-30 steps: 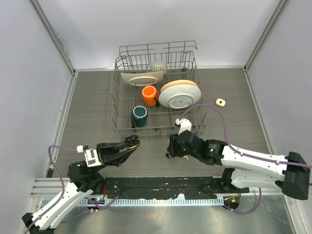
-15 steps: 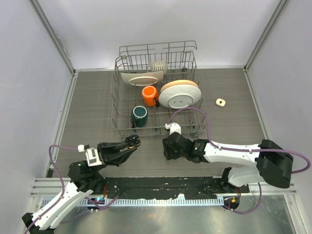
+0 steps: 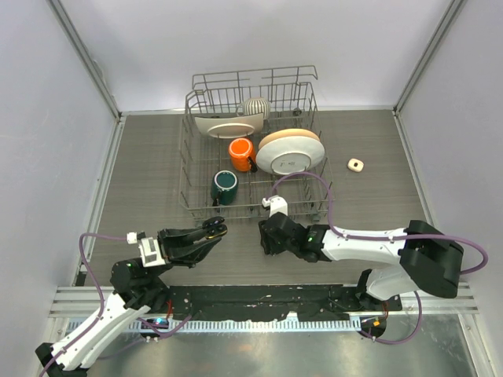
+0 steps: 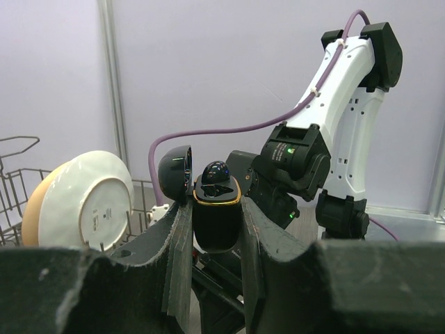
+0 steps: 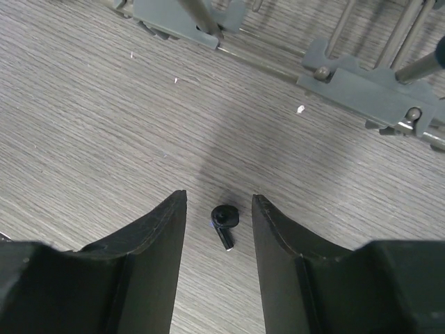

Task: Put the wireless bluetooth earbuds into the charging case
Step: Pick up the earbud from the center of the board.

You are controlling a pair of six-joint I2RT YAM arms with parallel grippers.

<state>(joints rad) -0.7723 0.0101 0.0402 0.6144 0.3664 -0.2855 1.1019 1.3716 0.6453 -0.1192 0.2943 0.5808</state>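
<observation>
Black earbud (image 5: 224, 224) untouched between parted right fingers (image 5: 156, 243), rack edge (image 5: 361, 94) well apart.

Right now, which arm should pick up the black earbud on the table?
Right: the right gripper, open, straddles the black earbud; the left gripper is shut on the open charging case.

Charging case (image 4: 216, 202) base hidden between fingers (image 4: 179, 257) of left pincer (image 4: 216, 209) (top external view), dish rack (image 5: 361, 94) cut off at top (right wrist view)
</observation>
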